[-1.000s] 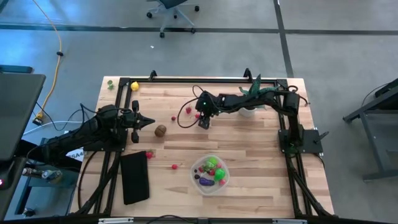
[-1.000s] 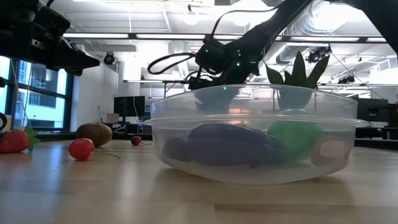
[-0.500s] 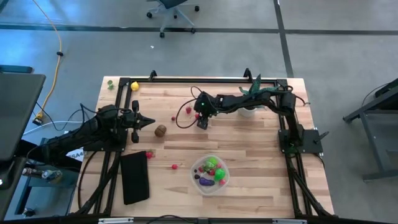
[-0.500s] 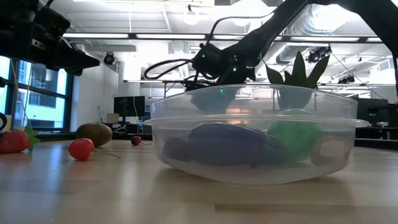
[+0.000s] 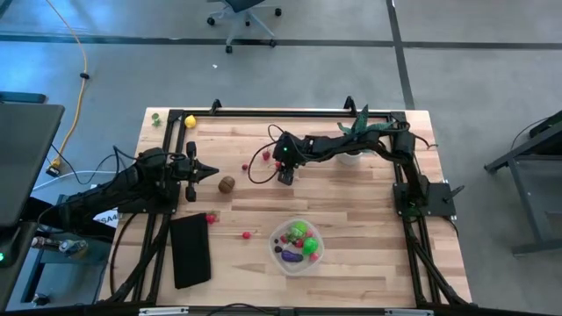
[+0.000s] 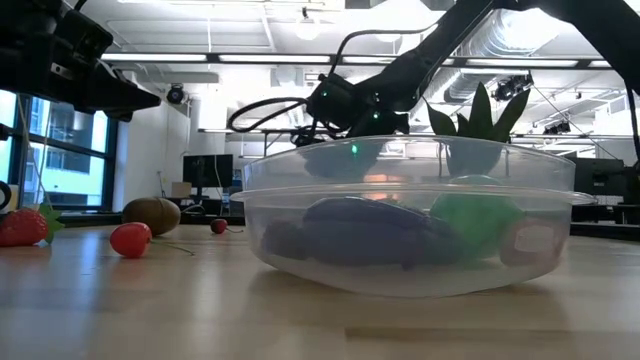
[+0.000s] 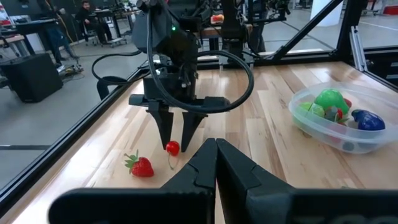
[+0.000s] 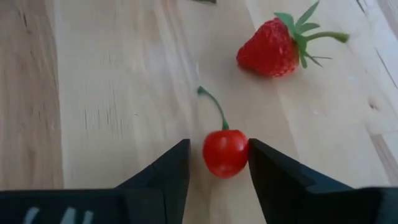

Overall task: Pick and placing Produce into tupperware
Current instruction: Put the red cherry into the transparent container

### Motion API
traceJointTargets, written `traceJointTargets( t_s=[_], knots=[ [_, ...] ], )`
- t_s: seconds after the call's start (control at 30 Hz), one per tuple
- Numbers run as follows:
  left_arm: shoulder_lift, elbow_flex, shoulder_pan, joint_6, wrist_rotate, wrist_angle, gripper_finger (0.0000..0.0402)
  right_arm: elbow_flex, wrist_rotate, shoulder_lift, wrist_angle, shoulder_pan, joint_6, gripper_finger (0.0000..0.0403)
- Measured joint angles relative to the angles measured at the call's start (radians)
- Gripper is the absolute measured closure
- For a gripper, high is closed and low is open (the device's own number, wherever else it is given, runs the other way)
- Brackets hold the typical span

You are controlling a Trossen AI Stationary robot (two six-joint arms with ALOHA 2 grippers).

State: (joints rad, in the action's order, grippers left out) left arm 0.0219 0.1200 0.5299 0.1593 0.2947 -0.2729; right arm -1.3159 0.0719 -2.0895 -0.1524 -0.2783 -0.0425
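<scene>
Since a second ago our right arm has crept a little farther from the potted plant [image 5: 353, 140], carrying the right claw [image 5: 285, 175] toward the cherry [image 8: 225, 152] and strawberry [image 8: 270, 47]; nothing else on the counter [image 5: 351, 202] has shifted. We judge this as the final lining-up before a grasp, so one more piece is about to join the produce in the plastic tub [image 5: 296, 262].

Our right claw stands partly open, its two fingers [image 8: 163, 171] straddling the cherry with a thin gap on each side, so it holds nothing yet. The cherry rests on the counter with its stem pointing away from the claw, and the strawberry lies just beyond it, apart.

Our left claw [image 5: 211, 174] waits well away from the plant, near the brown kiwi [image 5: 226, 184], fingers pressed together and empty.

The tub sits well apart from the plant, already holding green, purple and red pieces. More red bits [image 5: 211, 218] lie loose between the tub and the kiwi.
</scene>
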Motion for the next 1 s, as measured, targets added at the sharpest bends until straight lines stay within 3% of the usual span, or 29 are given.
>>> traceJointTargets(
  t_s=[1.0],
  knots=[
    [0.0,0.0,0.0,0.0,0.0,0.0,0.0401,0.0,0.0,0.0,0.003,0.001,0.0,0.0312]
  ],
)
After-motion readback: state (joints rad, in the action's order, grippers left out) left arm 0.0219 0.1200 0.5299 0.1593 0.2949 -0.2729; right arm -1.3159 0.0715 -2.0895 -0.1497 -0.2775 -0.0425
